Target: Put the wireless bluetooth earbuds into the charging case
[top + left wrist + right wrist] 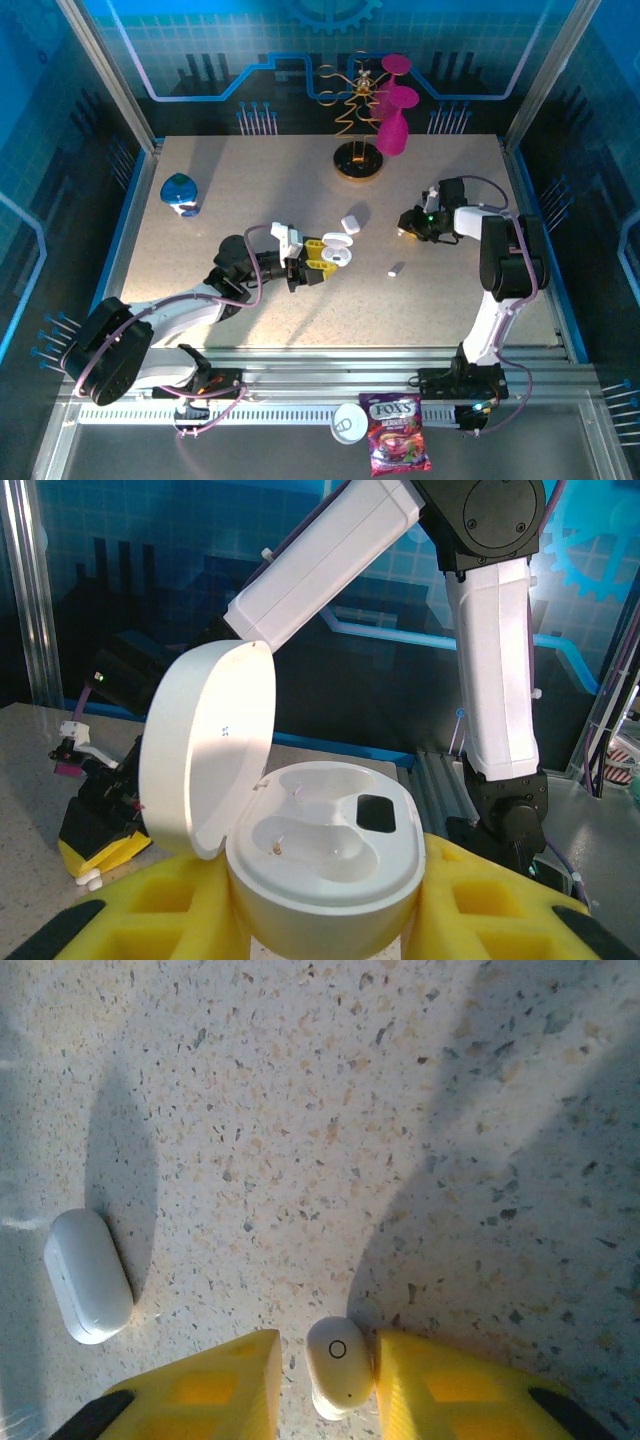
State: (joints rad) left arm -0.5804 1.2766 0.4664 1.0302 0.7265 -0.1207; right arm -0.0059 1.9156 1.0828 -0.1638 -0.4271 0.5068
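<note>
We see one earbud (338, 1365) lying on the table (420, 1120) between the yellow fingers of the right pincer (328, 1342). It touches one pad, while a sliver of table shows at the other. The earbud is not yet pinched.

This spot is to the right of the charging case (338, 250) and well apart from it. The case sits clenched in the left pincer (325, 258), lid flipped open and both sockets empty. A second earbud (396, 270) lies loose on the table, right of the case and slightly nearer the arm bases. A white lump (350, 221) rests just beyond the case.

The right arm rises from its base, folds at the elbow and reaches back toward the case, wrist low over the table. The left arm holds the case high over the table.
</note>
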